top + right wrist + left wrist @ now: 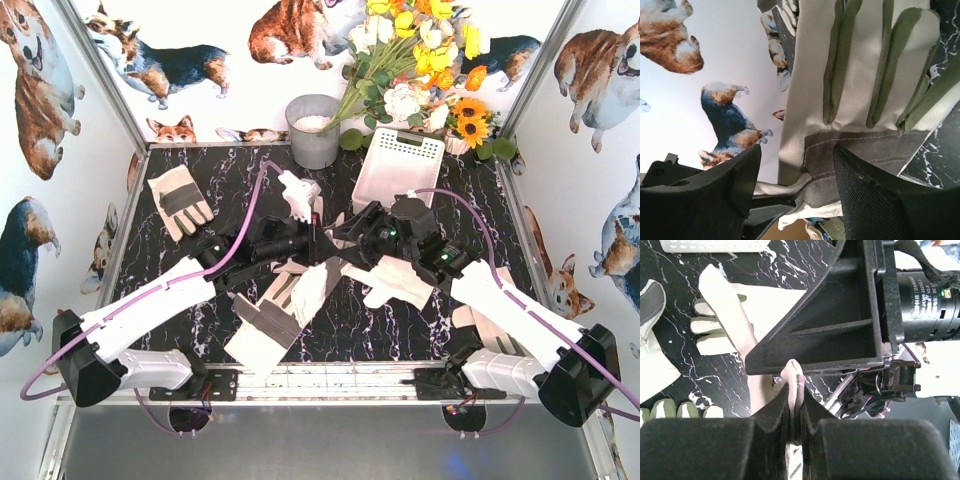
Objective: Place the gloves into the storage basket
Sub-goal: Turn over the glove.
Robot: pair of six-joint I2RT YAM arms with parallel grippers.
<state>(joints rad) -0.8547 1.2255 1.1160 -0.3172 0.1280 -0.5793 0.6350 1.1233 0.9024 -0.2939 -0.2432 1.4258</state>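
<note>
At least five cream fabric gloves (pixel 180 200), most with dark grey panels, lie or hang outside the one white, slot-sided plastic basket (pixel 400 150), which stands at the back of the black marbled tabletop (pixel 380 335) beside a single grey metal bucket (pixel 313 135). The left gripper (pixel 799 397) has its fingers clenched on a thin fold of the held glove (pixel 795 377). The right gripper (pixel 797 150) has its fingers released, standing apart on either side of a glove's grey cuff.
</note>
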